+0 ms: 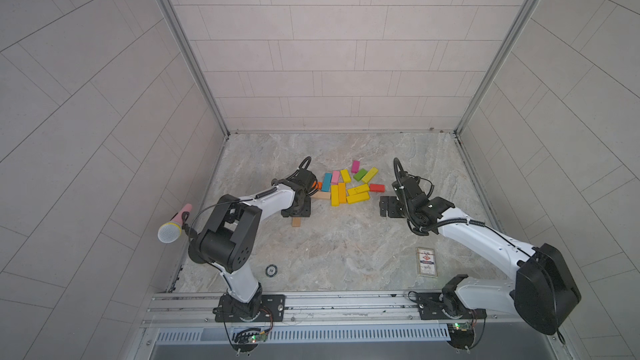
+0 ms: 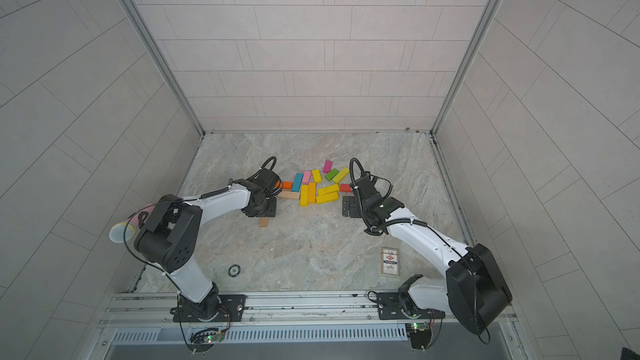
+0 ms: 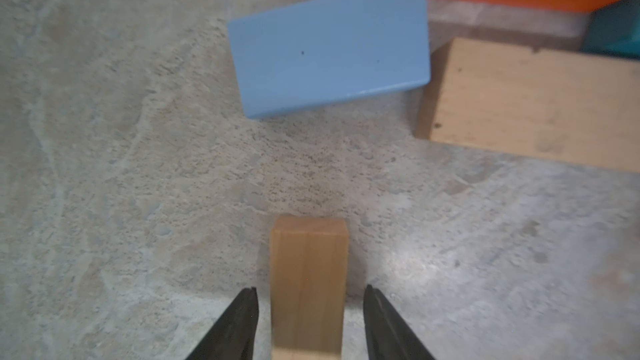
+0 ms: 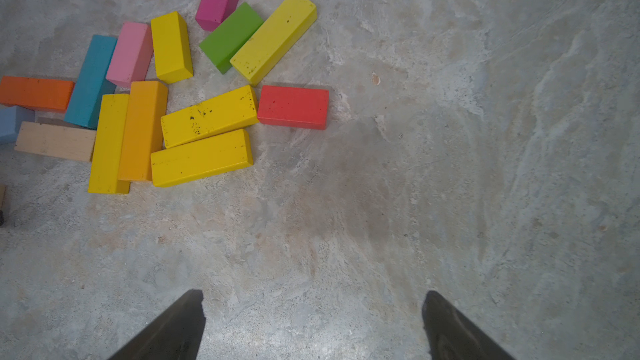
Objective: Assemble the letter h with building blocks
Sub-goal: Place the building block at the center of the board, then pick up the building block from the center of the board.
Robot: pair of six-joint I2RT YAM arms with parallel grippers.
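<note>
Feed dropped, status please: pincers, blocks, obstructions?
Left pincer open, astride long plain wood block. Right pincer open, empty. Other blocks jumbled, no h yet. Nothing in the way.

"50" on round chip [image 1: 271, 270], card box [image 1: 426, 261] print unreadable

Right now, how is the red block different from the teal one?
The red block is short; the teal block is long. Red lies at the pile's edge with bare table beside it; teal sits between the pink block and the orange block. Both lie flat on the table.
</note>
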